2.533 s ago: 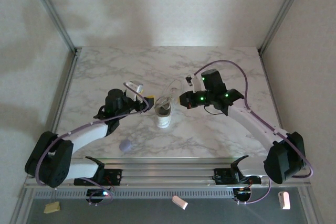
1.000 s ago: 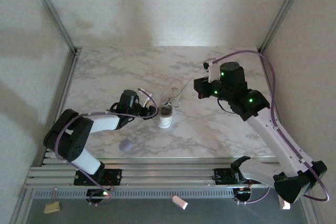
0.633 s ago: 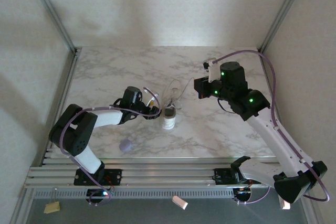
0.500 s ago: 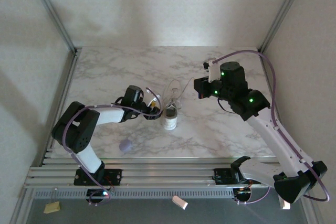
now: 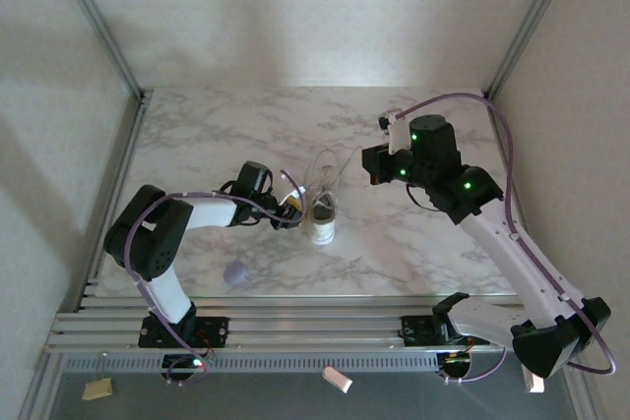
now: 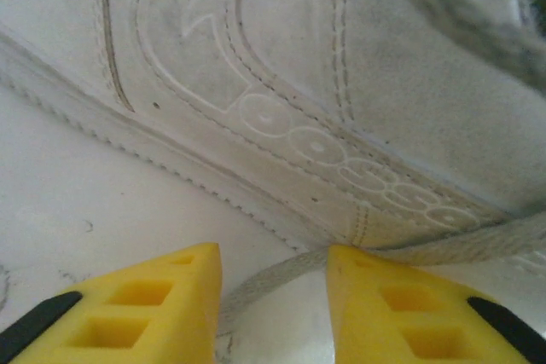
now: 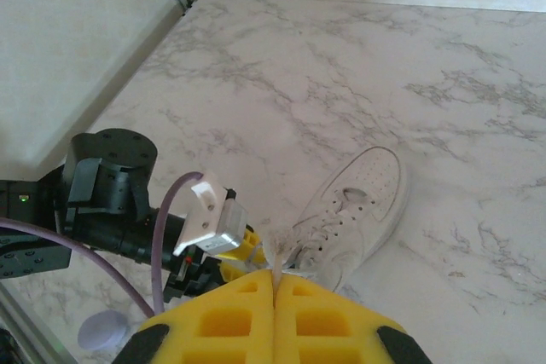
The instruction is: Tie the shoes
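Just slid the left fingers [image 5: 292, 206] in low to the 9 o'clock side of the sneaker [image 5: 322, 220], near the middle of the tabletop [image 5: 197, 135]; narrowed them to a slim gap with a lace strand [image 6: 256, 286] lying between, not yet pinched; probably a second grip about to close. Kept the right fingers [image 7: 275, 296] raised at 2 o'clock, pressed together on a lace end [image 7: 275, 255] drawn up from the sneaker. Plenty of bare marble toward 12 and 10 o'clock; tighter at 7 o'clock, toward the lavender blob [image 5: 235, 273]; side frame rails at 9 and 3 o'clock well apart.
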Controlling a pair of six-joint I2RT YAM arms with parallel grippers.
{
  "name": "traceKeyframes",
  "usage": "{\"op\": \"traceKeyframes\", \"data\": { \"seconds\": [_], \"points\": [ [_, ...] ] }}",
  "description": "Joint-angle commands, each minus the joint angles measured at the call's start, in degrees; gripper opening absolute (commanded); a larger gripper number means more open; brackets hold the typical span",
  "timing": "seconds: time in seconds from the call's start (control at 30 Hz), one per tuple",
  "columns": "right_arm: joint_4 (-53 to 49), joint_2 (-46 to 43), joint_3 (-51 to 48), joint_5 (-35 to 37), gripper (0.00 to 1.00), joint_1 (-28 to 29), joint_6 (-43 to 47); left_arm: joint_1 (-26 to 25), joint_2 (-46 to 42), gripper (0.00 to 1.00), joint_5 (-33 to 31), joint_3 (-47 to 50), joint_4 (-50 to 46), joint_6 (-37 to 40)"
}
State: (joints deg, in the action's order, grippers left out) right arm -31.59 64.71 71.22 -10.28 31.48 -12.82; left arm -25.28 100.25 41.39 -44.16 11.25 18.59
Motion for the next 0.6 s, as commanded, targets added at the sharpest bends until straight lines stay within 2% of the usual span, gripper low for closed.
{"op": "traceKeyframes", "data": {
  "seconds": [0.0,0.17,0.37,0.47,0.5,0.57],
  "points": [
    [-0.56,-0.48,1.10,-0.09,0.00,-0.28,0.28,-1.06,0.60,0.24,1.48,-1.07,0.66,-0.21],
    [-0.66,-1.02,0.95,1.02,0.00,-0.28,0.27,-0.04,-4.37,0.00,-1.64,2.62,5.72,-2.81],
    [-1.36,-1.52,0.97,2.88,0.00,-0.28,1.00,2.51,-12.18,0.00,-9.23,8.68,13.43,-8.77],
    [-1.65,-1.73,1.04,3.26,0.00,-0.24,1.33,3.55,-14.92,0.00,-9.67,10.31,14.88,-10.50],
    [-1.84,-1.64,1.28,3.27,0.00,-0.28,1.45,3.57,-15.24,0.05,-8.65,10.11,14.14,-10.08],
    [-2.15,-1.43,1.72,3.15,0.00,-0.28,1.66,3.32,-15.03,0.50,-6.05,8.98,11.53,-8.61]
  ]
}}
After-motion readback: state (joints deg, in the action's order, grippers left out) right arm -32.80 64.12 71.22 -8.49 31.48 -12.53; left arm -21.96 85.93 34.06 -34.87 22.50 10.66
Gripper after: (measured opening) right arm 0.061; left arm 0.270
